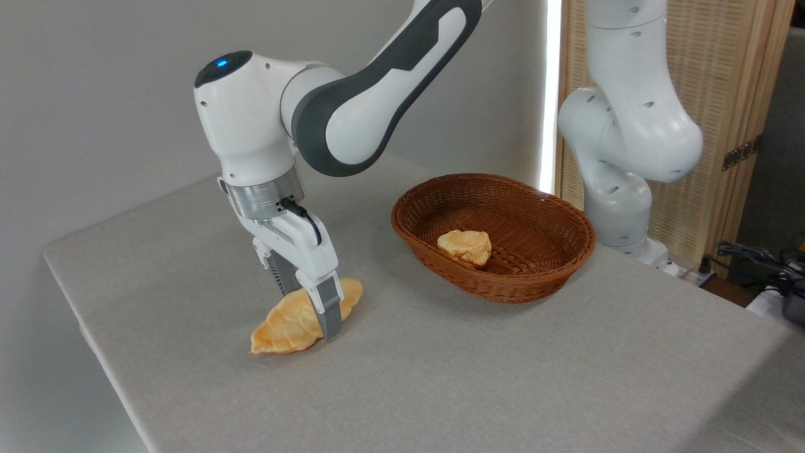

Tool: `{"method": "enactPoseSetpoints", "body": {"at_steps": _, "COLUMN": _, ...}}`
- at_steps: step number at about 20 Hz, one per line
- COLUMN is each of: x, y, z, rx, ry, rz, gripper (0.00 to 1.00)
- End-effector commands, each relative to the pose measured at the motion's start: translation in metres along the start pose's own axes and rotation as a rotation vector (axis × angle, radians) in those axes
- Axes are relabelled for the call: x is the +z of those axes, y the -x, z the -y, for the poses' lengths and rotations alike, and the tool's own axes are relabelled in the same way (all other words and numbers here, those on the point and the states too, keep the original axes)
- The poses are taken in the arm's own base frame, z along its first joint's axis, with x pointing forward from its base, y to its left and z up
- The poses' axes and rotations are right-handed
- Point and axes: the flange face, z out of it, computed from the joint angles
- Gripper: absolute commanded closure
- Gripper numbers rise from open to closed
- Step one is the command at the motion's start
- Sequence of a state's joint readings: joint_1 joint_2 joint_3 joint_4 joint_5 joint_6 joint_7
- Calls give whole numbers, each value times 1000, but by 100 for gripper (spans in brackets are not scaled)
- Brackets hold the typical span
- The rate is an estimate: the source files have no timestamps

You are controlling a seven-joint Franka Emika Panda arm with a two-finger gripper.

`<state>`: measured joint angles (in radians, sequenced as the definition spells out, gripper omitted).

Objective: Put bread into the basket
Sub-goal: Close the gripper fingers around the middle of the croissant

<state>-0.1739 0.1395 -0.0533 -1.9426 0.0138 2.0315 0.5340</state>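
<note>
Partly hidden, the bread [292,321] lies on the grey table [440,390] at about eight o'clock in the view, its middle covered by the near finger [328,308] of the gripper [311,308]. One pointed end shows at the lower left, the other rounded tip peeks out at the upper right behind the finger. The far finger is mostly behind the pastry, so only its upper ribbed part can be seen. The two fingers stand one on each side of the bread, but whether they press against it, pinching it across its width, cannot be told for sure; any contact on the far side is out of sight. The bread is resting on the cloth, and its lower left tip looks to touch the table.

The basket [566,251] sits near the centre, at about three o'clock from the bread and well apart from it. Inside, on its floor, lies a smaller bread piece [465,246], pale golden and chunky.

The arm [371,82] runs off the top edge, and its base [629,207] stands at two o'clock behind the basket, cut off above. A tangle of cables [755,258] at the right edge is too blurred to make out. No writing or brand mark can be read anywhere; only a small blue light [221,62] shows on the wrist.
</note>
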Motion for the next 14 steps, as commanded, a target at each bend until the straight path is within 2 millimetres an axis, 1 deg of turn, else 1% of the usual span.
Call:
{"method": "enactPoseSetpoints", "body": {"at_steps": 1, "x": 1, "y": 3, "z": 0, "rx": 21, "ry": 1, "rz": 16, "gripper": 47}}
{"method": "enactPoseSetpoints", "body": {"at_steps": 2, "x": 1, "y": 2, "z": -1, "rx": 22, "ry": 3, "rz": 13, "gripper": 50}}
{"method": "enactPoseSetpoints", "body": {"at_steps": 10, "x": 0, "y": 1, "z": -2, "rx": 24, "ry": 3, "rz": 11, "gripper": 50}}
{"method": "enactPoseSetpoints", "body": {"at_steps": 11, "x": -2, "y": 1, "z": -3, "rx": 25, "ry": 2, "rz": 8, "gripper": 52}}
{"method": "enactPoseSetpoints", "body": {"at_steps": 12, "x": -3, "y": 0, "z": -5, "rx": 28, "ry": 1, "rz": 7, "gripper": 61}}
{"method": "enactPoseSetpoints", "body": {"at_steps": 13, "x": -4, "y": 0, "z": -5, "rx": 29, "ry": 0, "rz": 6, "gripper": 65}}
{"method": "enactPoseSetpoints", "body": {"at_steps": 14, "x": -4, "y": 0, "z": -5, "rx": 29, "ry": 0, "rz": 6, "gripper": 65}}
